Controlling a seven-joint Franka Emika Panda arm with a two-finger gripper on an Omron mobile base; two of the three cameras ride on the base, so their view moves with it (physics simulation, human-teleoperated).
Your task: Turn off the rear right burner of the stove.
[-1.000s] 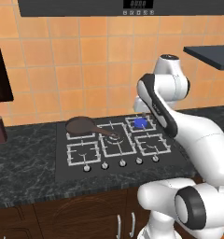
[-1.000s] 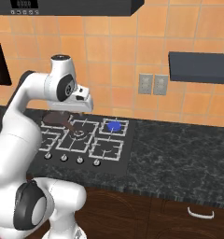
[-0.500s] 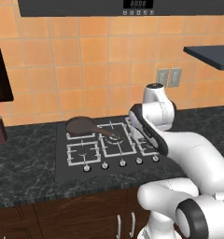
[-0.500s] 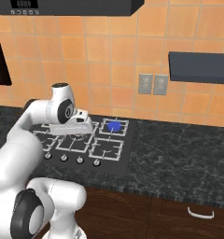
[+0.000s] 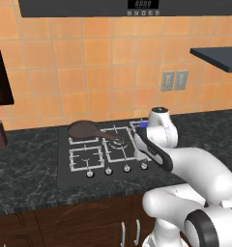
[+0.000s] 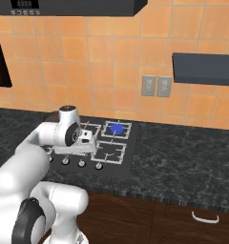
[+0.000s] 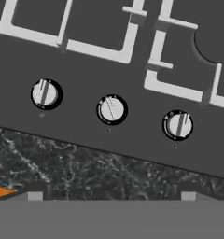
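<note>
the gripper point(image 6: 88, 141) hangs low over the front edge of the stove point(image 6: 128, 153), with nothing visible in its hold; how far apart the jaws stand cannot be told from these frames. beyond it and off to its right, the rear right burner point(image 6: 117, 128) shows a bright blue flame disc under its pale grate. looking down from the hand, three silver knobs sit in a row just ahead of the fingertips: the middle knob point(image 7: 112, 109) lies almost straight ahead, the left knob point(image 7: 45, 93) and the right knob point(image 7: 178, 125) to either side. a dark pan point(image 5: 83, 130) rests on the far left burner, well away from the hand. the step in hand appears to be lining up on the correct knob. doing it well likely means first settling which knob governs the lit burner, then centring the fingers on either side of its ridge, closing squarely, and turning about the knob's own axis so the pads do not slip off.
</note>
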